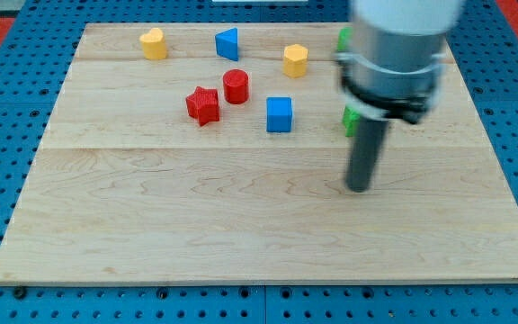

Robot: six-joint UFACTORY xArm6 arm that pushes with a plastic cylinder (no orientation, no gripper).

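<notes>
two yellow blocks (154, 42), two blue (279, 114), two red (202, 104) — green ones (352, 119), perhaps two — pale wood board (196, 216).

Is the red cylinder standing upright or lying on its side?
Upright. The red cylinder shows its round flat top facing up, beside the red star block. My tip is far from it, toward the view's right.

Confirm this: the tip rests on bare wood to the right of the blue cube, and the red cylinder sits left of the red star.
One detail is wrong. The camera view shows the red cylinder to the right of the red star, not left. The rest holds: my tip rests on bare wood, right of the blue cube.
</notes>
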